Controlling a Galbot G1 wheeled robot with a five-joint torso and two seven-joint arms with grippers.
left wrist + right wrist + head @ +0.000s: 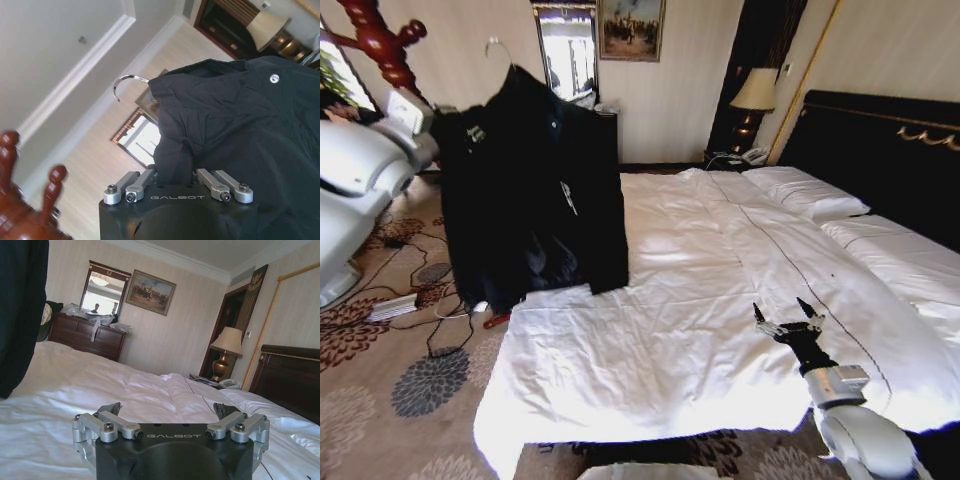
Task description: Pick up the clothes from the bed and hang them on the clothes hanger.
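Clothes [235, 135] in L end effector [175, 182] (clamped)

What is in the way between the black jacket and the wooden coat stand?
Nothing visible. The black jacket hangs in the air on a hanger with a metal hook, held by the left hand, just beside the wooden coat stand. Open air lies between hook and stand. The right hand rests open over the bed.
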